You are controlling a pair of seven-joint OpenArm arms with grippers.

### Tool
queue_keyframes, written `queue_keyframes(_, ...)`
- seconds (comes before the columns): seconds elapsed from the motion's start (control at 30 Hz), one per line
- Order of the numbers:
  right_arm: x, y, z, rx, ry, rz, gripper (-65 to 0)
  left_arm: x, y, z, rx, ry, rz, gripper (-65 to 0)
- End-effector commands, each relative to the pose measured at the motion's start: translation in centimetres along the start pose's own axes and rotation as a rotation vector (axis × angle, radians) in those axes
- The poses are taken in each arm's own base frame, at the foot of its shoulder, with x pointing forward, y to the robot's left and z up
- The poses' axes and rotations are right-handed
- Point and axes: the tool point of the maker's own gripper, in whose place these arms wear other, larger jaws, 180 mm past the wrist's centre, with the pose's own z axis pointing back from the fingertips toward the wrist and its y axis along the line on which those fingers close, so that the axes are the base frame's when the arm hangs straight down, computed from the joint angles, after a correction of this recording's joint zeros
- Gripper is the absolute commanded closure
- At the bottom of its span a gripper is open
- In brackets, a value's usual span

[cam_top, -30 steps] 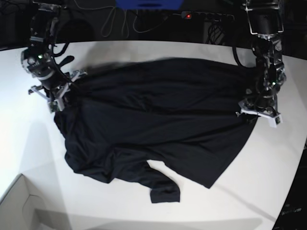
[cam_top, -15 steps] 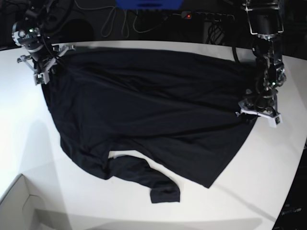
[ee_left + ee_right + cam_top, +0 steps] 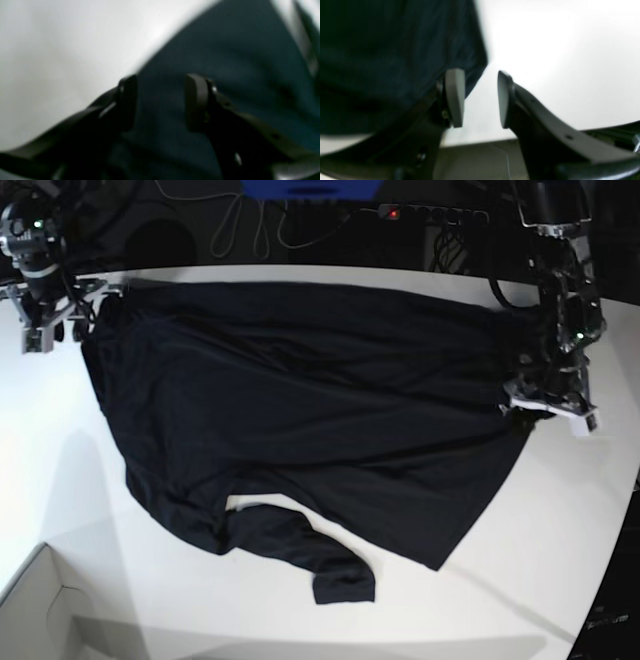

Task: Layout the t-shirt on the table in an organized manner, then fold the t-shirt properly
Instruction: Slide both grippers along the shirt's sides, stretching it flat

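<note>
The black t-shirt (image 3: 300, 410) lies spread wide across the white table (image 3: 560, 510), with one sleeve (image 3: 335, 570) folded toward the front. My right gripper (image 3: 50, 332) is at the far left corner, just off the shirt's edge. In the right wrist view it (image 3: 480, 98) is open, with bare table (image 3: 557, 62) between its fingers and the shirt (image 3: 382, 50) beside the left finger. My left gripper (image 3: 545, 408) is at the shirt's right edge. In the left wrist view it (image 3: 161, 100) is open over the fabric (image 3: 225, 50), next to bare table (image 3: 62, 50).
A white cardboard box corner (image 3: 35, 610) sits at the front left. A power strip (image 3: 430, 215) and cables lie behind the table's back edge. The table's curved edge (image 3: 615, 570) runs down the right side.
The right-wrist arm moved up and to the left, drawing the shirt's left corner out flat, and now stands just off the shirt's edge. The left-wrist arm rose slightly.
</note>
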Motion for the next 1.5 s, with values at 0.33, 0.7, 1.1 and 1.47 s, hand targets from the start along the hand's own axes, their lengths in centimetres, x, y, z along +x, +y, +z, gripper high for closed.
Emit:
queue_keyframes(0.33, 5.5, 8.4, -2.3, 0.257, -0.126, 0.165, -22.4, 6.4, -9.4, -4.9, -0.173, -0.099, -0.021, -29.8)
queue_keyframes(0.7, 5.4, 10.4, -2.4, 0.314, -0.124, 0.191, -16.0, 2.1, -14.3, -15.1, -0.117, 0.15, -0.179, -26.1)
queue_keyframes(1.1, 5.2, 10.4, -3.5, 0.322, -0.108, 0.176, -7.7, 0.3, -7.9, -15.6, 0.004, 0.153, -0.326, -2.2)
queue_keyframes(1.47, 4.9, 11.2, -4.6, 0.349, -0.091, 0.155, -7.7, 2.3, -1.4, -14.7, 0.091, 0.093, -0.259, -2.2)
